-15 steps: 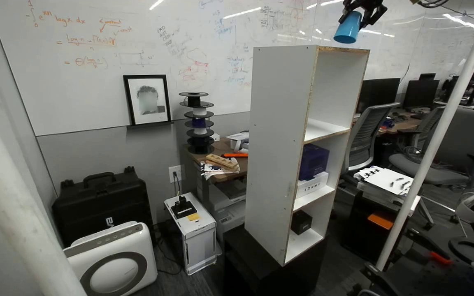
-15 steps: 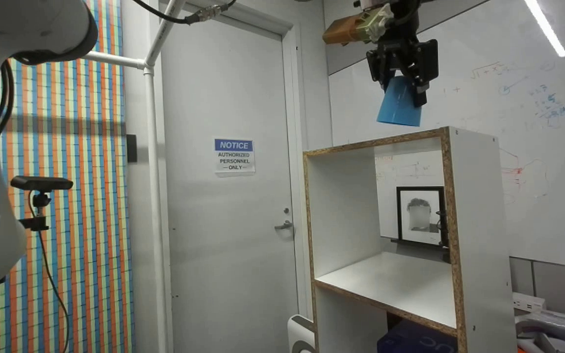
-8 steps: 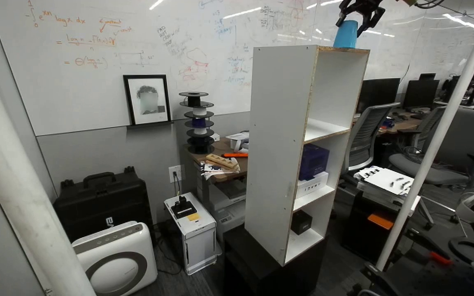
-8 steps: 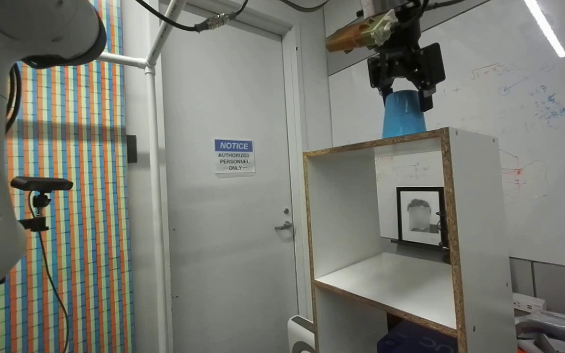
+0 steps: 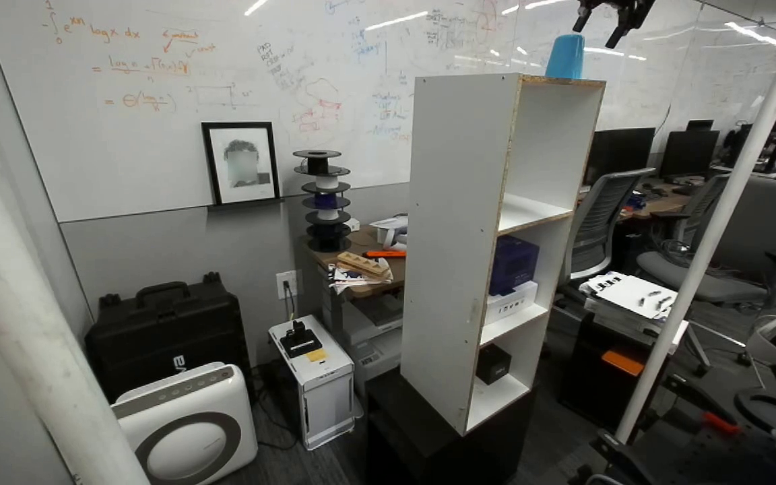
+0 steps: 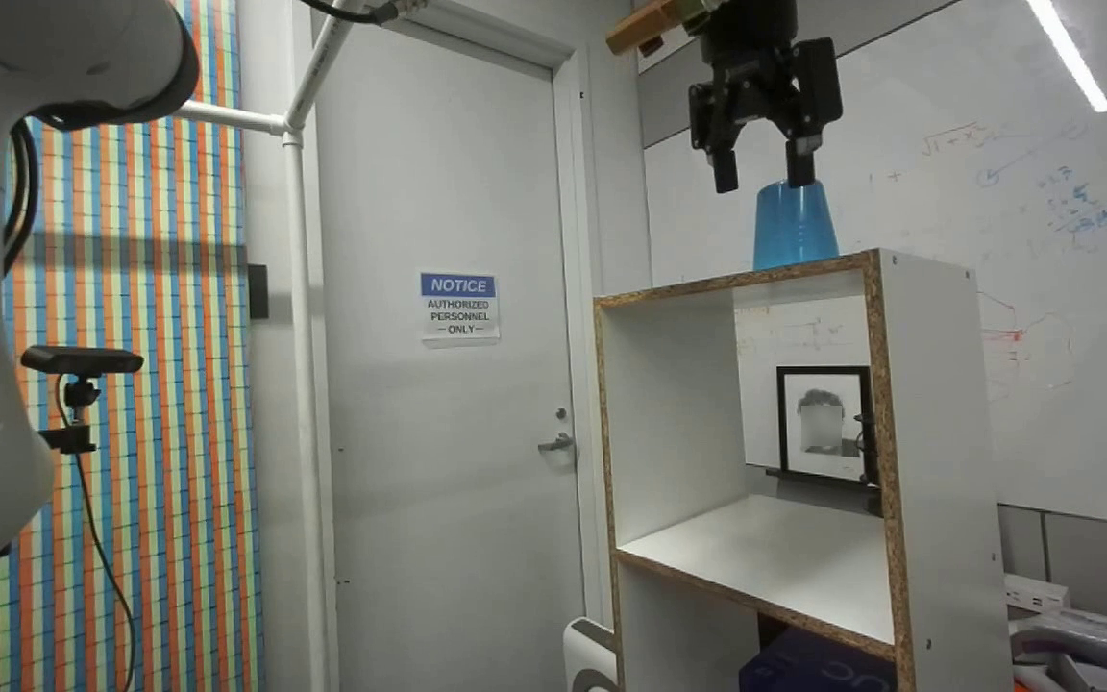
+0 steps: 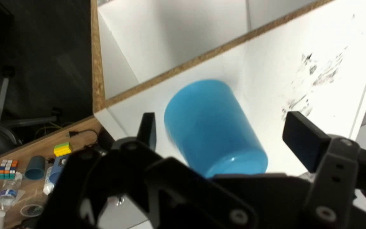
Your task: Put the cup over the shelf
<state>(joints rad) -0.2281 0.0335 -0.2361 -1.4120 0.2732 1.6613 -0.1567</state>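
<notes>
- The cup (image 6: 796, 226) stands on top of the shelf (image 6: 943, 432), upright in both exterior views, narrow end up, so it is probably mouth down.
- In the wrist view it sits near the shelf's raw front edge, with white surface showing around most of it; it seems fully supported.
- The fingers (image 7: 305, 140) are spread wide and grip nothing. In the wrist view the cup shows between them with a gap on each side, narrower on one side than the other.
- In an exterior view one fingertip (image 6: 801, 171) overlaps the cup's top; that is likely just the angle, though contact is hard to judge from there.
- Step in hand, as I judge it: the placing looks done, and what is left is taking the gripper (image 6: 764, 181) clear.
- Next move: go up and away from the shelf, fingers wide, with no sideways swing until both tips are above the cup. A nudge could slide it toward the front edge.
</notes>
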